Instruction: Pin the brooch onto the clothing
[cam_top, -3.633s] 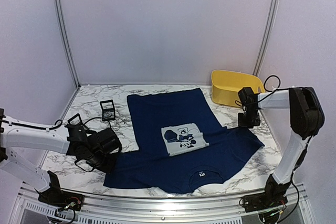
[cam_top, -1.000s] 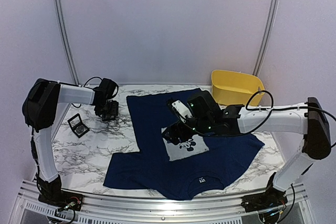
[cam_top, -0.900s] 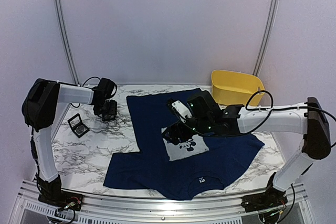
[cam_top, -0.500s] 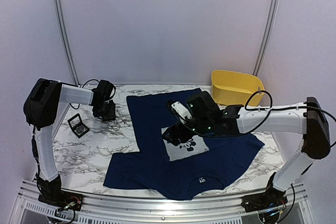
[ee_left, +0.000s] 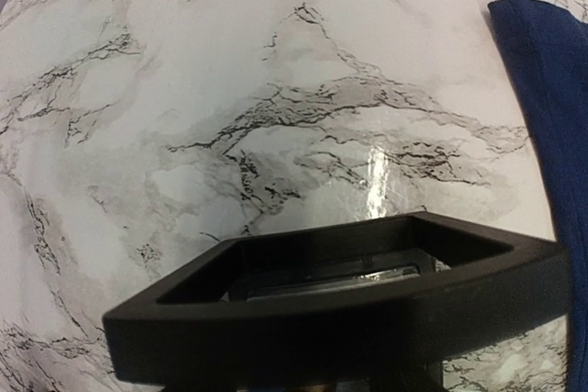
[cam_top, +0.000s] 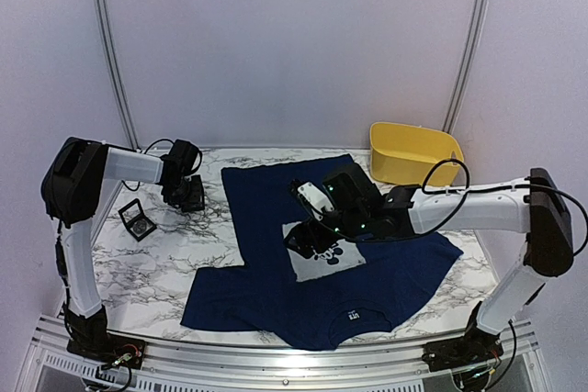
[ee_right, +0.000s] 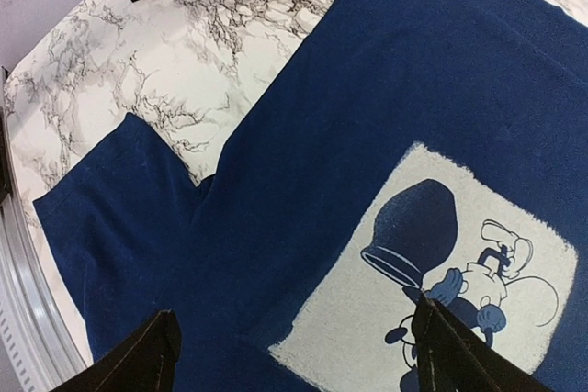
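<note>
The clothing [cam_top: 271,199] is a navy T-shirt lying flat on the marble table [cam_top: 165,254], with a pale grey cartoon print [cam_top: 338,254] on its chest. My right gripper [cam_top: 308,238] hovers over the print's left edge. In the right wrist view it is open [ee_right: 299,346] above the shirt [ee_right: 303,135] and print [ee_right: 450,263], with nothing between its fingers. My left gripper [cam_top: 184,188] is at the back left, at a small black box [ee_left: 367,319]. Its fingers are hidden behind the box. Something shiny [ee_left: 331,280] lies inside; I cannot tell whether it is the brooch.
A second small black box [cam_top: 136,219] lies open on the marble, left of the first one. A yellow bin [cam_top: 413,153] stands at the back right. The shirt's sleeve edge [ee_left: 551,117] is just right of the first box.
The right arm has swung in from the table's side and the left has moved toward the back since the oldest frame. Over the last second the right gripper has drifted slightly left over the print; the left gripper stays at the box.
</note>
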`<control>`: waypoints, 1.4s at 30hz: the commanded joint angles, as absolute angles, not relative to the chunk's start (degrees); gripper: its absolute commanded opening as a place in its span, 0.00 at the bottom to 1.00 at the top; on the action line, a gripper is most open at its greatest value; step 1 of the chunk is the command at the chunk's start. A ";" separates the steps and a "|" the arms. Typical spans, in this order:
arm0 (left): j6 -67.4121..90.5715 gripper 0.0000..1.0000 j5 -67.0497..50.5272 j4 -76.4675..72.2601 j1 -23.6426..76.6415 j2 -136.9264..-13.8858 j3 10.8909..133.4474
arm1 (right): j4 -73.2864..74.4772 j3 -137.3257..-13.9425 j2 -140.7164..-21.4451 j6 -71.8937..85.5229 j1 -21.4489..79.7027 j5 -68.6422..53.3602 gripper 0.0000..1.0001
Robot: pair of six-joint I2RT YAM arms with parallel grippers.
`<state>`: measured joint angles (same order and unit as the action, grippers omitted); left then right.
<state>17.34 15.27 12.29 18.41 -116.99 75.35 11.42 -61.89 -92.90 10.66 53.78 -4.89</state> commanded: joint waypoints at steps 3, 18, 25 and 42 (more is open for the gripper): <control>16.58 0.41 15.07 13.01 18.19 -117.06 74.12 | 12.45 -64.54 -93.44 10.03 53.44 -5.36 0.83; 16.17 0.37 15.64 13.01 18.17 -110.00 71.42 | 13.05 -65.80 -93.80 9.76 53.44 -5.75 0.83; 15.82 0.37 13.86 12.83 18.28 -106.19 69.34 | 13.79 -66.77 -93.71 10.71 52.83 -5.82 0.83; -14.82 0.38 -7.05 6.90 47.57 -85.32 63.09 | 1.86 -65.86 -87.77 35.80 30.60 -33.50 0.77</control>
